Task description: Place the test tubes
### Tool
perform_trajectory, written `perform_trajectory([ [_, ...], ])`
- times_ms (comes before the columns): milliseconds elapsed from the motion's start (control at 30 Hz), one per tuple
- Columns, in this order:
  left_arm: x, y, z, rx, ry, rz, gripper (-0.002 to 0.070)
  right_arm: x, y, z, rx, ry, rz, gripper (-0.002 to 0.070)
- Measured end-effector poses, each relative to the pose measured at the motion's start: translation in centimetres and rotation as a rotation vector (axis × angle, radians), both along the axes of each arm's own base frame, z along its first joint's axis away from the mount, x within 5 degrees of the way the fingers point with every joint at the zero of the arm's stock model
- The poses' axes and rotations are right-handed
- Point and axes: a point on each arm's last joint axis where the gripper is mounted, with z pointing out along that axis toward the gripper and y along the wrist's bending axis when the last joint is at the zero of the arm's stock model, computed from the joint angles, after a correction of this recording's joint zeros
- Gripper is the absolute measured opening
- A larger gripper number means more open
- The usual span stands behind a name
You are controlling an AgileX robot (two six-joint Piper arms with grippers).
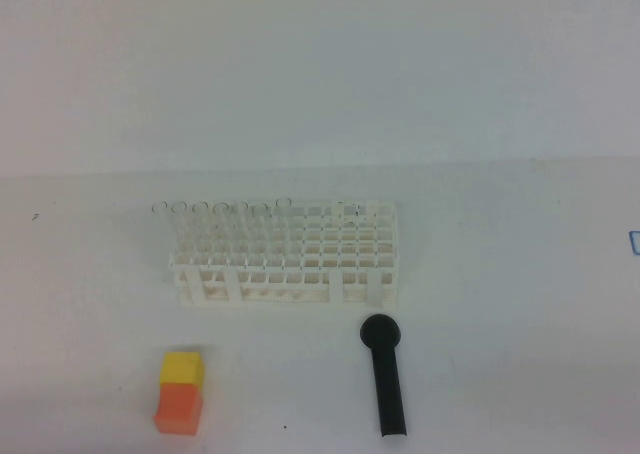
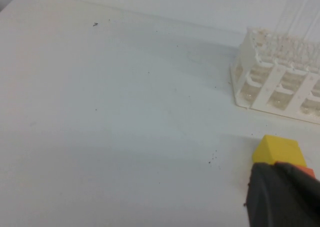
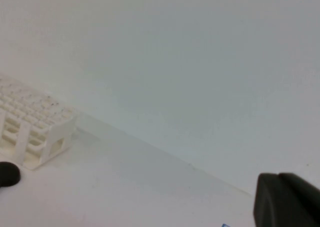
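— Surface first: what do you see?
— White table [image 1: 500, 374], matte, with some small dark specks. Behind it is a plain white wall [image 1: 320, 64]. On the near side lie a black rod with a round head [image 1: 385, 374] and a yellow-and-orange block [image 1: 180, 389].
— And the test tubes [image 1: 215, 222]?
— Clear glass, almost invisible; mostly the rims show. They stand upright in the back row of the white test tube rack [image 1: 290, 259], at its left part. The rack is in the table's middle.
— The grippers?
— The left gripper [image 2: 282, 197] is near the block. The right gripper [image 3: 287, 199] is well apart from the rack, off its right end. Released or clenched, I cannot tell for either one.
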Motion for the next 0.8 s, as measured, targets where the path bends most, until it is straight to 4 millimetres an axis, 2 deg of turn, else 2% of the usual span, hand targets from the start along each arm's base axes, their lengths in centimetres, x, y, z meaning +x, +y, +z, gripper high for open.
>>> perform_trajectory([
  [133, 0.0, 0.0, 0.0, 0.0, 0.0, 0.0, -0.0001, 0.0, 0.1, -0.3, 0.009, 0.026, 0.016, -0.0001],
  [233, 0.0, 0.0, 0.0, 0.002, 0.0, 0.0, -0.0001, 0.1, 0.1, -0.8, 0.1, 0.055, 0.011, -0.0001],
  [400, 0.0, 0.0, 0.0, 0.002, 0.0, 0.002, -0.0001, 0.9, -0.5, -4.2, 0.27, 0.177, -0.084, -0.0001],
  [467, 0.0, 0.0, 0.0, 0.002, 0.0, 0.002, -0.0001, 0.9, -0.7, -5.0, 0.302, 0.215, -0.113, -0.0001],
  [800, 0.0, 0.0, 0.0, 0.002, 0.0, 0.002, -0.0001, 0.6, -0.9, -6.5, 0.325, 0.38, -0.167, -0.0001],
])
